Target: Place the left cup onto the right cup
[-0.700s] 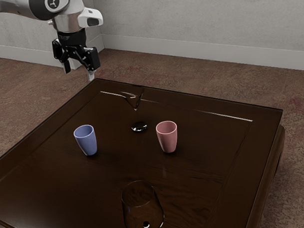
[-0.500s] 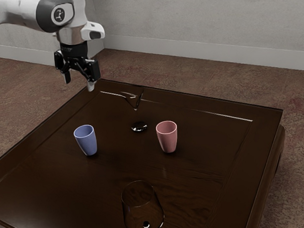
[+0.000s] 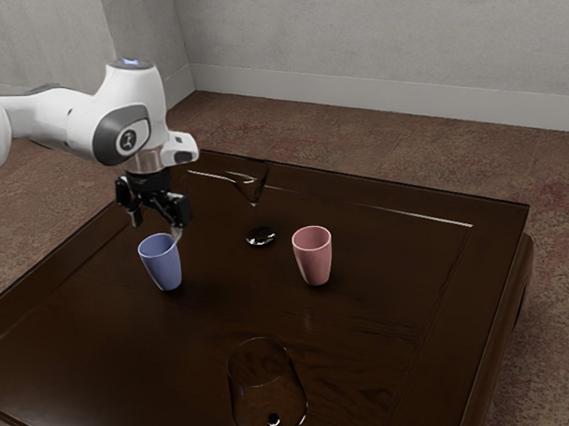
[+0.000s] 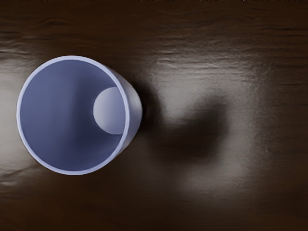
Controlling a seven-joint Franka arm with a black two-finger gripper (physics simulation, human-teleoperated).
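Note:
A blue cup (image 3: 161,260) stands upright on the dark wooden table (image 3: 381,294), toward the exterior view's left. A pink cup (image 3: 312,254) stands upright further toward that view's right. My gripper (image 3: 156,219) hangs open just above the blue cup's rim, slightly behind it, with nothing between its fingers. From the wrist camera I look straight down into the blue cup (image 4: 77,115), which is empty, with the hand's shadow on the table beside it.
A clear wine glass (image 3: 265,387) stands near the table's front edge. The round foot of a clear stemmed glass sits between the cups, a little further back. That glass's bowl shows near the table's far edge.
My arm has come down and slightly forward, from high above the table's far left corner to just over the blue cup. The cups have not moved.

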